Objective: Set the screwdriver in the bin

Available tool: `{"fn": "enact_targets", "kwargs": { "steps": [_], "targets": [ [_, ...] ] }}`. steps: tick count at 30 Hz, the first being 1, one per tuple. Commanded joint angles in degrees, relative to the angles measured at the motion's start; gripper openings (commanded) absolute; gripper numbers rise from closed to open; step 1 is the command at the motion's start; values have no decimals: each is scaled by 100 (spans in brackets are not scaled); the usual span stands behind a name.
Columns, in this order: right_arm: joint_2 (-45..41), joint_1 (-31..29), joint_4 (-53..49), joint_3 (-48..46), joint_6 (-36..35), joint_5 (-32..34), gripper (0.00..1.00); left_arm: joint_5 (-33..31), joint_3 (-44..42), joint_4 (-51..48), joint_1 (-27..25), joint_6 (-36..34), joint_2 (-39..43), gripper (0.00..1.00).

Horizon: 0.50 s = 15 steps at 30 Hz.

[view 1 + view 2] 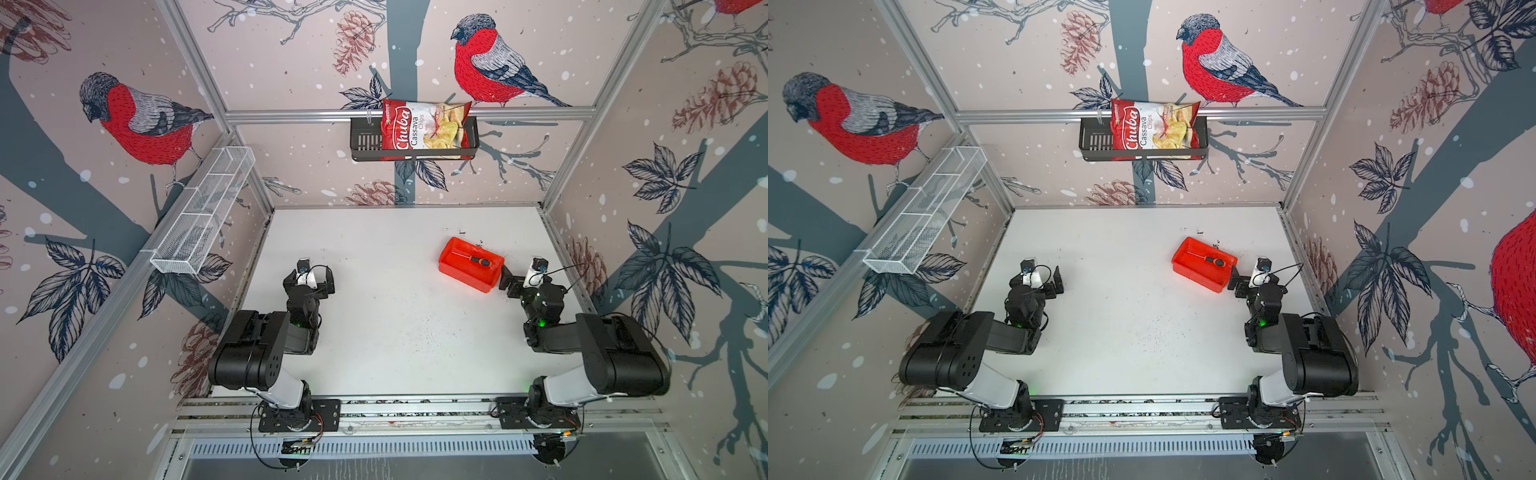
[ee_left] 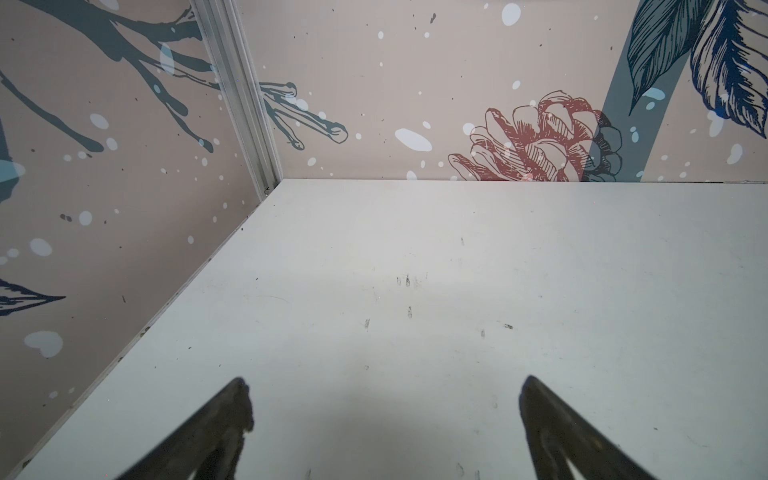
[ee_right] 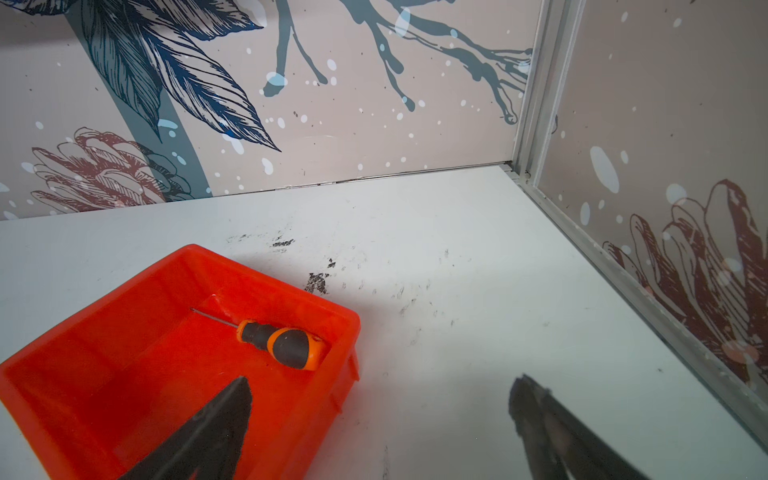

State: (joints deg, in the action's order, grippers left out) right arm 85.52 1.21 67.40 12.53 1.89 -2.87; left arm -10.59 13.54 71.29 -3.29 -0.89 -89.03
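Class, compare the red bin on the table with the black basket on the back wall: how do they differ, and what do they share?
The bin is red-orange with solid walls; the basket is black with slots. The bin sits on the table; the basket hangs on the back wall. The bin holds a screwdriver; the basket holds a chips bag. Both are open-topped and rectangular.

A white table (image 1: 386, 299) is seen in both top views, its surface marked with dark scuffs (image 3: 318, 283) and fine specks. The red-orange bin (image 1: 463, 276) is set flat on it, right of the middle, turned askew to the table's edges, near the scuffs
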Motion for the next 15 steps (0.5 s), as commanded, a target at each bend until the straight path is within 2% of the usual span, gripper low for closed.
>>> {"fn": "enact_targets", "kwargs": {
  "steps": [1,15],
  "targets": [
    [9,-4,186,32,101,120,98,-42,8,287,12,53,-9,100],
    [0,-5,186,21,93,132,99,-32,17,271,13,53,-9,100]
  ]
}}
